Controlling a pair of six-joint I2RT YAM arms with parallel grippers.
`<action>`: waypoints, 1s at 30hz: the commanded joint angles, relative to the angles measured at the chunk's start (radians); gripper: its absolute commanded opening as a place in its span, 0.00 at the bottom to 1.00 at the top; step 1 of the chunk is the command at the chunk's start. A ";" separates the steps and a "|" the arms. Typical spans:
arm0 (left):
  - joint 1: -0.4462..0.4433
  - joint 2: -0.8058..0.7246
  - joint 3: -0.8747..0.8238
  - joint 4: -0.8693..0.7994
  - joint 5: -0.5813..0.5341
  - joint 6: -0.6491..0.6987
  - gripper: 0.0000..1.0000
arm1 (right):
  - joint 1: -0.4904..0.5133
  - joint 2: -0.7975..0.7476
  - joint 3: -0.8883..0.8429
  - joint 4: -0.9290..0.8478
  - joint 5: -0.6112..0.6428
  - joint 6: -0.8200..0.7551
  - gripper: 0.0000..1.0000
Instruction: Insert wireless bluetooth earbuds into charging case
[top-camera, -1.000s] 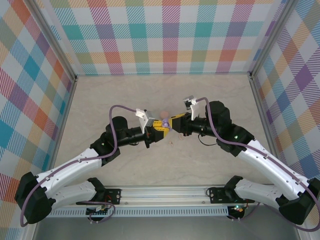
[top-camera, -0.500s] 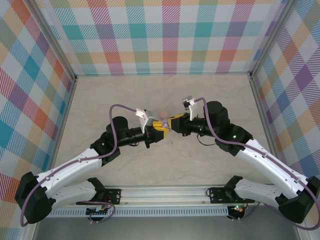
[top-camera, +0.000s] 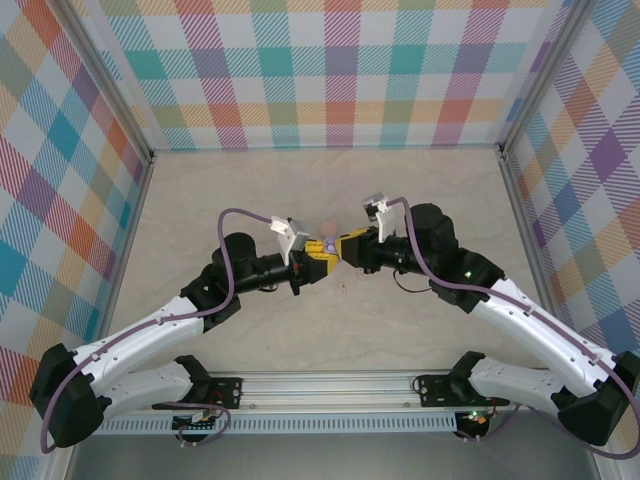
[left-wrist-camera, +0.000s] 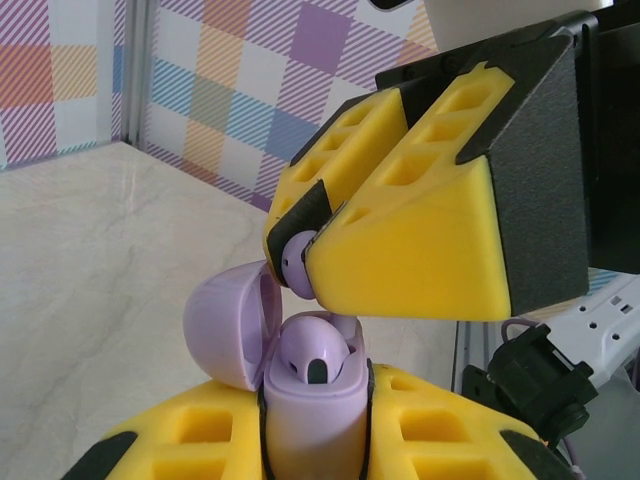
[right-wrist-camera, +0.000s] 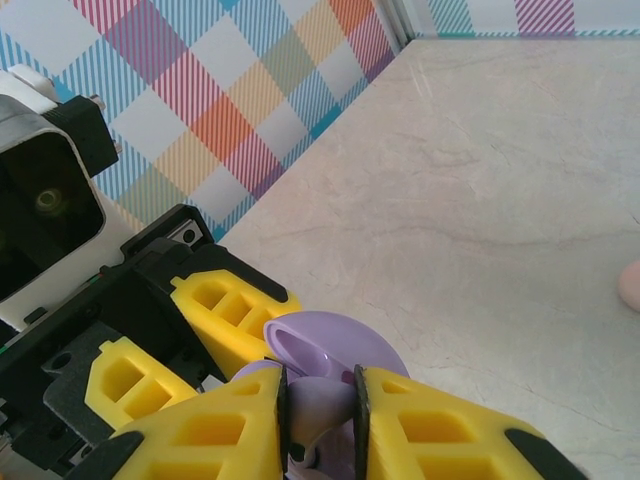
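Purple earbud (left-wrist-camera: 294, 260) pinched in right pincer (left-wrist-camera: 300, 258) tips, just above open case (left-wrist-camera: 312, 412)

The table (top-camera: 250, 190) is viewed from above and behind the 2 arm bases (top-camera: 200, 385), from afar. Each wrist view is taken very close, facing inward over the table; the purple case (left-wrist-camera: 312, 405) is shared by all 3.

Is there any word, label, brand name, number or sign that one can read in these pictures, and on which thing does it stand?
No text can be read.
The purple charging case and the purple earbud show no print.
The yellow jaws are plain.
The plaid walls carry only coloured checks.
On the aluminium rail the small parts are too small to tell whether they bear any marking.
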 joint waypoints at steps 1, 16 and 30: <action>-0.011 -0.021 0.015 0.065 -0.033 -0.017 0.05 | 0.010 0.009 0.020 -0.039 -0.025 -0.020 0.25; -0.010 -0.029 0.015 0.058 -0.025 -0.006 0.05 | 0.014 -0.009 0.037 -0.048 -0.020 -0.017 0.48; -0.011 -0.051 0.016 0.046 -0.008 0.023 0.05 | -0.018 -0.085 0.014 -0.168 0.268 0.028 0.51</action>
